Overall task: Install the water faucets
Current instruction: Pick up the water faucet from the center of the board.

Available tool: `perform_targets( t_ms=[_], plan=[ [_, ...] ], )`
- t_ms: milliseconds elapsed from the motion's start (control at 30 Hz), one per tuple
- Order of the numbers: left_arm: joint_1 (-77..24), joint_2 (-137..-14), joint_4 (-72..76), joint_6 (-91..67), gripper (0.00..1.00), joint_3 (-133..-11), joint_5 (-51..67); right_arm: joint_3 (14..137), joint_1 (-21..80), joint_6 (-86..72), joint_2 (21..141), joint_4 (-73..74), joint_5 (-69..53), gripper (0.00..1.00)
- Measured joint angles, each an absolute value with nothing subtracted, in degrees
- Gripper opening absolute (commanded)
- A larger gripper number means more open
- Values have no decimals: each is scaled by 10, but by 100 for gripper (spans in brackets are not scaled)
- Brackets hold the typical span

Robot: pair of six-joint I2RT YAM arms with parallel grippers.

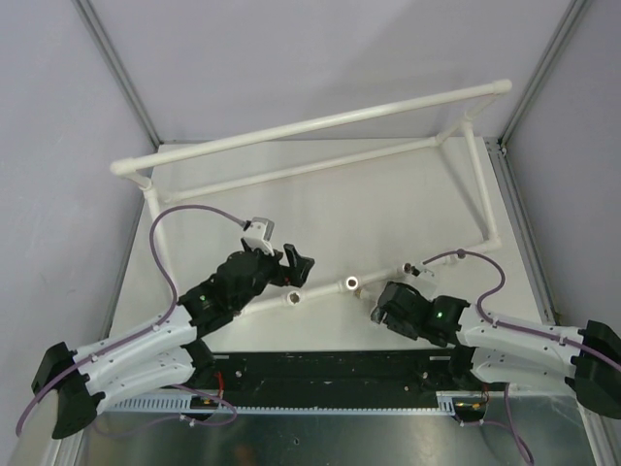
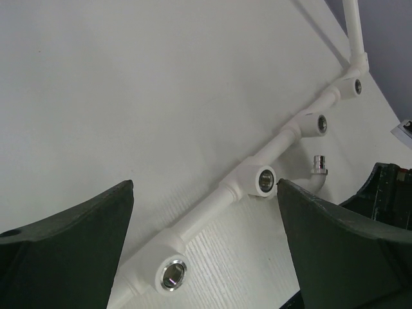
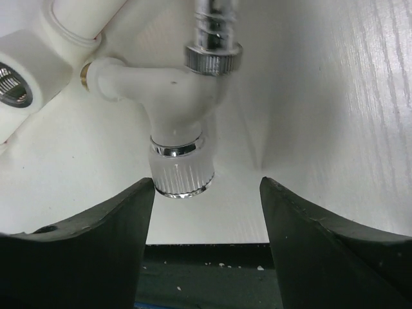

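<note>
White tabletop (image 3: 335,96) carries a faucet (image 3: 174,90) we judge light, stiff, slick; right gripper (image 3: 207,187), fingers parted, flanks its ribbed knob (image 3: 182,174) at six o'clock, our best hold; left gripper (image 2: 205,183) gapes too.

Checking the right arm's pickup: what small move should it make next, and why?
Probably close the right gripper on the faucet: its ribbed knob sits between the open fingers, and it lies unthreaded beside the empty pipe socket.

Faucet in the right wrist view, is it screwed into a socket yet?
Not screwed in: the faucet lies on the table beside the pipe, and the socket next to it is empty.
</note>
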State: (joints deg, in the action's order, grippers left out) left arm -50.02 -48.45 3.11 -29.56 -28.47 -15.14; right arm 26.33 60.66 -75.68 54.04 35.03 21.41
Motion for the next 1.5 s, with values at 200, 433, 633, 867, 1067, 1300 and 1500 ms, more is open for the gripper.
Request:
perform_targets(
  t_ms=[200, 433, 633, 867, 1067, 1300, 1500],
  plan=[
    [-501, -479, 24, -300, 97, -274, -151, 252, 607, -766, 576, 307, 216, 67],
    [-501, -478, 23, -300, 97, -271, -151, 252, 608, -766, 608, 255, 221, 59],
    [-501, -471, 23, -300, 97, -269, -151, 254, 608, -765, 621, 245, 228, 51],
    [-501, -471, 23, -298, 97, -269, -151, 254, 609, -753, 626, 249, 233, 20],
    [-501, -471, 23, -276, 97, -269, -145, 254, 610, -729, 622, 246, 232, 1],
    [-508, -427, 31, -217, 93, -265, -112, 250, 608, -678, 532, 253, 174, 0],
    [-558, -369, 89, -137, 94, -250, -106, 255, 571, -632, 447, 262, 41, 0]
  ],
)
